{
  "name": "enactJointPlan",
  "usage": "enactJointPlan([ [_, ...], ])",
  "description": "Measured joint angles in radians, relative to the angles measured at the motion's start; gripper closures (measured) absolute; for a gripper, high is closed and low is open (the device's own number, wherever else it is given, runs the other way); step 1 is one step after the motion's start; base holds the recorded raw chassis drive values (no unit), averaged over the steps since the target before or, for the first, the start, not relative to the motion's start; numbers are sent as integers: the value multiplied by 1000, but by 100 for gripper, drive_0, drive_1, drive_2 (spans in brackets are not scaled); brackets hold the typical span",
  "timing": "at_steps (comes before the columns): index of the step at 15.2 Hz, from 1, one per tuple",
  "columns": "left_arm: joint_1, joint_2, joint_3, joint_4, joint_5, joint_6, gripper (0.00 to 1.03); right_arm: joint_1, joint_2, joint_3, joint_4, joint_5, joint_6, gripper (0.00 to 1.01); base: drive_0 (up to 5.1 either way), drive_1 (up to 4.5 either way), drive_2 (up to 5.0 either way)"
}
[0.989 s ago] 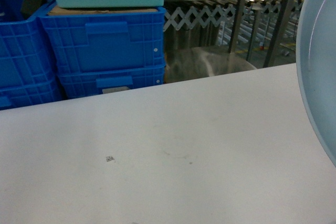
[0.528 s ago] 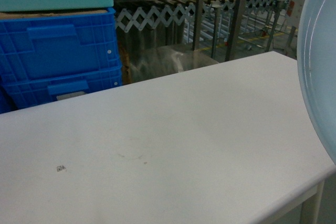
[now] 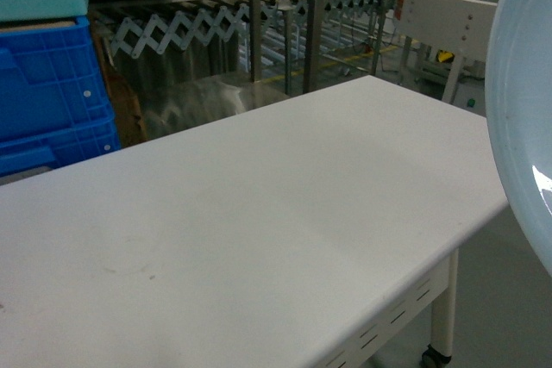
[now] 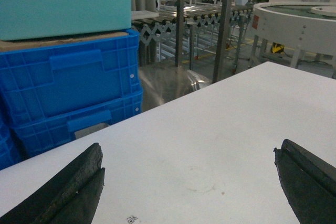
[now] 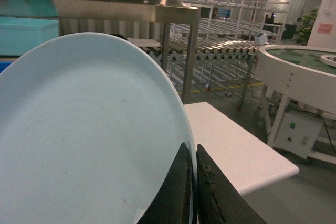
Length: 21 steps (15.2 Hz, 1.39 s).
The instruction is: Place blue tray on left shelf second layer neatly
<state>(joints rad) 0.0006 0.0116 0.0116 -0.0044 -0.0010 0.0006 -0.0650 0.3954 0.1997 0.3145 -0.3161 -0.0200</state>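
Nearest me, the right gripper point(image 5: 192, 192) is clamped on the rim of the blue tray point(image 5: 89, 140), which stands on edge; the head view shows only its curve, cut off at the right border. My left gripper point(image 4: 189, 187) hangs released, fingers wide apart over the bare white table point(image 3: 259, 213), whose right edge and far corner are visible. Beyond, upper left, sit blue crates point(image 4: 68, 87) under a teal tub point(image 4: 63, 9); only the wrist views show the steel shelf rail point(image 5: 105, 6).

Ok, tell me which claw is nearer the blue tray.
Right. The right claw is clamped on the blue tray rim. The left claw hangs open above the white table, holding nothing, no tray in its view.
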Motion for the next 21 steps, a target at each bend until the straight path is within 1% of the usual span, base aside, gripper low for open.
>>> enactJointPlan([
  [21,0,0,0,0,0,0,5,0,0,0,0,0,0,99,-164,-164,-164],
])
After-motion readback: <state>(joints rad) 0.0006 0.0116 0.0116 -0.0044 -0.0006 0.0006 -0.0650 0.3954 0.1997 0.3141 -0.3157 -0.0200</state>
